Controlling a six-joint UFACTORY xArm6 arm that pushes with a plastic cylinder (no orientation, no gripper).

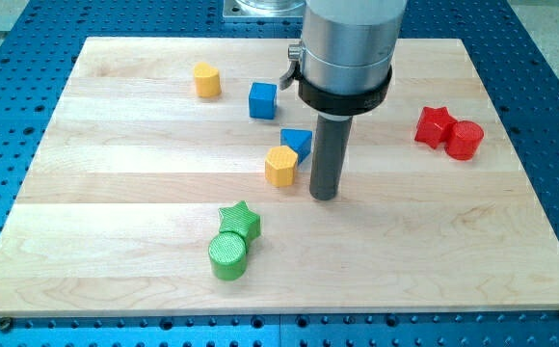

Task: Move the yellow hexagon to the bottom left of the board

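Note:
The yellow hexagon (280, 166) lies near the board's middle, touching a blue block (297, 144) just above and to its right. My tip (324, 197) rests on the board just right of the yellow hexagon, a small gap apart, below the blue block. A second yellow block (207, 80) sits at the upper left. The rod hangs from a large silver and black cylinder (348, 48) at the view's top.
A blue cube (262, 100) sits above the middle. A green star (240, 221) touches a green cylinder (228, 256) at the lower middle. A red star (435, 126) touches a red cylinder (464, 140) at the right. The wooden board (116, 193) lies on a blue perforated table.

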